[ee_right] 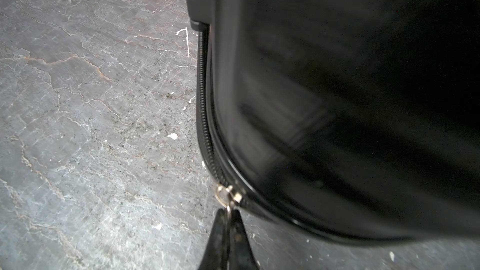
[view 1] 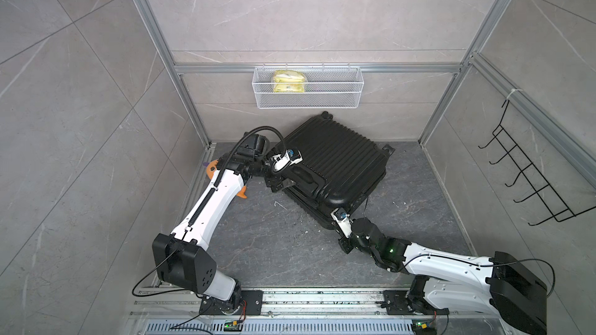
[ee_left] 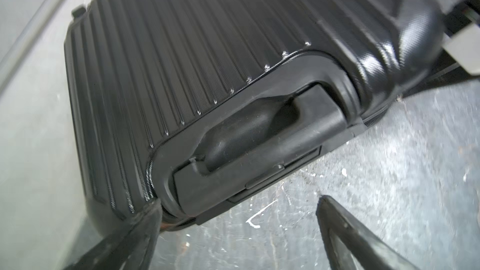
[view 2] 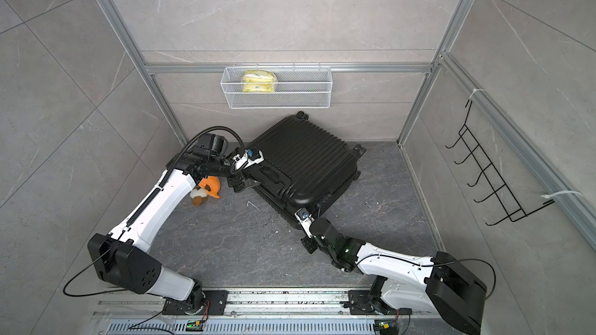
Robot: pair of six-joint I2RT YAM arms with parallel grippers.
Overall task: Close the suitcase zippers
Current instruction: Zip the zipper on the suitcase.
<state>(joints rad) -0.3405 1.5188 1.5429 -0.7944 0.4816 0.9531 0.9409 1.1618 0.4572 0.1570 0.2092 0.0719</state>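
Note:
The black ribbed suitcase (view 1: 335,162) (view 2: 303,162) lies flat on the dark floor, lid down on its base. My left gripper (view 1: 282,185) (ee_left: 238,199) is open at the end with the moulded handle (ee_left: 259,136). One of its fingers (ee_left: 148,219) touches the case's corner by the seam, and nothing is between the two. My right gripper (view 1: 332,224) (ee_right: 228,212) sits at the case's near corner, shut on the metallic zipper pull tab (ee_right: 227,196). The zipper track (ee_right: 204,115) beyond the pull looks joined.
An orange plush toy (view 2: 209,188) lies on the floor under my left arm. A white wire basket (view 1: 308,87) with a yellow packet hangs on the back wall above the case. A black hook rack (view 1: 529,175) is on the right wall.

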